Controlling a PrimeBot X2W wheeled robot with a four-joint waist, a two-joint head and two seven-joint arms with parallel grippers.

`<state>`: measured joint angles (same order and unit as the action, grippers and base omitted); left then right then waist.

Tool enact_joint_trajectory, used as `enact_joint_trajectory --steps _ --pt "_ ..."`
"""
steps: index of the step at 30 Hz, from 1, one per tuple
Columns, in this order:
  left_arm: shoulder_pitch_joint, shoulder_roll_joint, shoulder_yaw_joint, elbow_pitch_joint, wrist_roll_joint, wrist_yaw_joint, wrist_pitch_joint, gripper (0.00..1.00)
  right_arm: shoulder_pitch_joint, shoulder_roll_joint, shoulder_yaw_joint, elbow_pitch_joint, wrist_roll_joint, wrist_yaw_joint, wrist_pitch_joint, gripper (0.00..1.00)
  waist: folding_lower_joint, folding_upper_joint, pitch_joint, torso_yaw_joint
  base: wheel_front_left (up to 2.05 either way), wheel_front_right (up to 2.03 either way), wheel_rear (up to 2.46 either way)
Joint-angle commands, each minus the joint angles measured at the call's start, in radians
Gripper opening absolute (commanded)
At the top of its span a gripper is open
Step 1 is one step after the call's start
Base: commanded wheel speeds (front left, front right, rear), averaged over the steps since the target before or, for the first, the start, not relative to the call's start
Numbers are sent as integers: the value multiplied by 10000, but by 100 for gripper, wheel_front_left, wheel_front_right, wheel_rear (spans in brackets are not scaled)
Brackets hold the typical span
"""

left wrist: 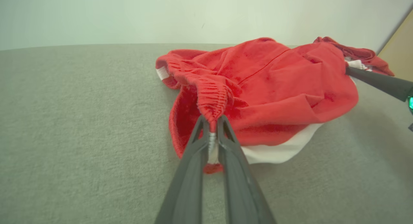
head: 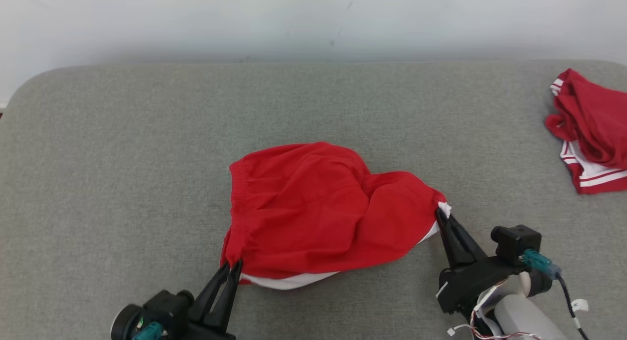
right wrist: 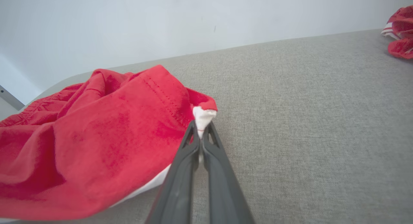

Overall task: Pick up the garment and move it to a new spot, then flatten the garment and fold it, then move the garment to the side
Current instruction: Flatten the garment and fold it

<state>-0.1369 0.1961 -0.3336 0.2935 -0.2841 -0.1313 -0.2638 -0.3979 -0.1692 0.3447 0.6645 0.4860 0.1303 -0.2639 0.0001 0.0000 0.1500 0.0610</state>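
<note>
1. Cloth is lying in a heap: a crumpled red fabric garment (head: 313, 207) with a white underlayer is resting at the middle of the grey fabric-covered worktop (head: 122, 158), towards its near edge.
2. The left pincer (head: 234, 267), with two long dark fingers, is pointing in from the near left. It is pinching the gathered elastic band at the garment's near left corner, with its fingers pressed together on the cloth.
3. The right pincer (head: 442, 215) is pointing in from the near right and is gripping a white-tipped corner at the garment's right end, with its fingers squeezed tight on it.
4. Between the two pinched corners the garment is lying rumpled on the worktop, its white layer showing along the near hem.
5. A bunched red cloth piece (head: 590, 129) with white stripes is lying at the far right of the worktop, well apart from the garment.
</note>
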Motion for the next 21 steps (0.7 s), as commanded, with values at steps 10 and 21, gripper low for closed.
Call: enact_joint_trajectory --steps 10,21 --pt "-2082 530 -485 -1132 -693 22 -1 0 -936 -709 443 -1433 1832 0 289 0 -1 0 -228 -697 0 0 0" --pt "-8648 1346 -1607 144 -2542 24 1078 0 -5855 -898 -1008 -1252 3736 0 2484 0 -1 0 2612 -1074 0 0 0"
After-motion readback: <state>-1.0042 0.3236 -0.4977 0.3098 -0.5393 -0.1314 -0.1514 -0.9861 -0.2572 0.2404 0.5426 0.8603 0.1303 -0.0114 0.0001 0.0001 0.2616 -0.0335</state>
